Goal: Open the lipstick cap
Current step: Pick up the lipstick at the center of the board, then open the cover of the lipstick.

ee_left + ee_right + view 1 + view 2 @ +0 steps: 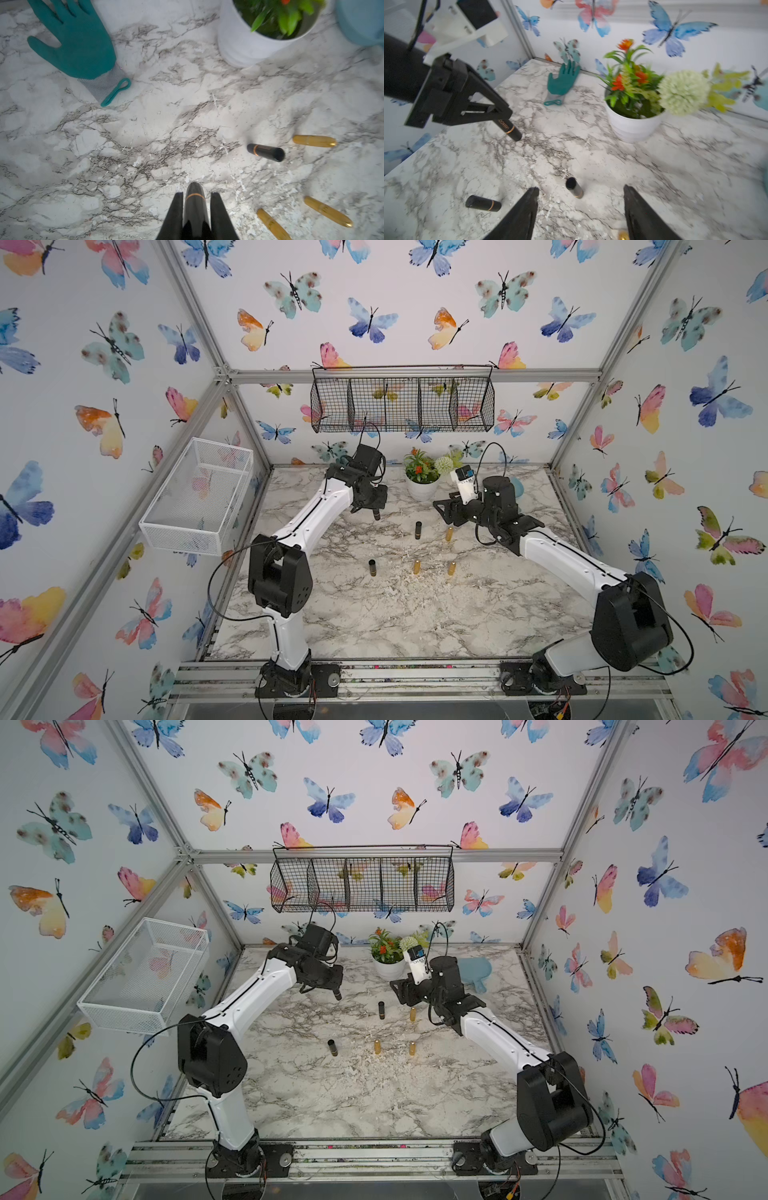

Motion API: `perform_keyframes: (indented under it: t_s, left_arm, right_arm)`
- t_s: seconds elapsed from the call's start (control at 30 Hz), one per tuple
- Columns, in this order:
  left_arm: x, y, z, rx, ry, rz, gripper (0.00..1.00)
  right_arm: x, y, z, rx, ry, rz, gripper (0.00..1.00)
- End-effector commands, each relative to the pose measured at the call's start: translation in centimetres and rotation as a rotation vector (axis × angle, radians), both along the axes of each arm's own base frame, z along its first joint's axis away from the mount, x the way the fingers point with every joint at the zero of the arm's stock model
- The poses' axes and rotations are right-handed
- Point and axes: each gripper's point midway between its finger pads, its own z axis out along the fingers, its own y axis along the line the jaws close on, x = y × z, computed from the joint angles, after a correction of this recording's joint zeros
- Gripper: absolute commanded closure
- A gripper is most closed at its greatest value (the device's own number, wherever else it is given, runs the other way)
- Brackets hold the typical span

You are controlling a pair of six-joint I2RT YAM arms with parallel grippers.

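Nearest the front edge of the marble surface [415,626] stood a row of three small tubes, one black [372,567] and two gold [416,566]. Farther in, toward the middle, another black tube [418,530] and a gold one [449,534] stood side by side.

Beyond these, toward the back left, the left pincer [195,194] was clamped on the black lipstick [195,204], held clear of the surface with its free end pointing down and outward. The right pincer [581,190] hung with its jaws spread and nothing between them, over the back right part of the surface and well apart from the lipstick.

The lipstick looked light, rigid and glossy, so likely slippery; a thin gold ring marked the seam. The free end past that ring seemed the place for the right pincer to take hold and pull straight along the tube's length.

At the back edge stood a white flower pot [422,489].
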Motion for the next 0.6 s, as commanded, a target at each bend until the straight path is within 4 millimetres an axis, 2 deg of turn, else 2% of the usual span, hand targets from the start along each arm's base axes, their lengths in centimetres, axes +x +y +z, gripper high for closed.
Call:
perform_keyframes:
  t_s: [0.0,0.13,0.27,0.47,0.57]
  left_arm:
    - [-3.1,-0.8,3.3,-0.152,0.065,-0.052,1.0]
    - [-4.8,-1.1,5.8,-0.281,0.08,-0.087,1.0]
    - [-6.5,-1.4,7.8,-0.39,0.096,-0.138,1.0]
    - [-8.1,-1.6,8.0,-0.433,0.12,-0.179,1.0]
    - [-8.6,-1.8,7.8,-0.443,0.133,-0.194,1.0]
  right_arm:
    - [-3.2,3.8,-0.3,-0.01,-0.001,0.227,0.28]
    - [-5.0,6.4,0.3,-0.023,-0.057,0.324,0.24]
    - [-5.8,8.3,-0.3,-0.055,-0.055,0.384,0.23]
    - [-6.1,9.9,0.0,-0.027,-0.076,0.416,0.25]
    - [-5.9,10.7,-0.1,-0.026,-0.078,0.426,0.3]
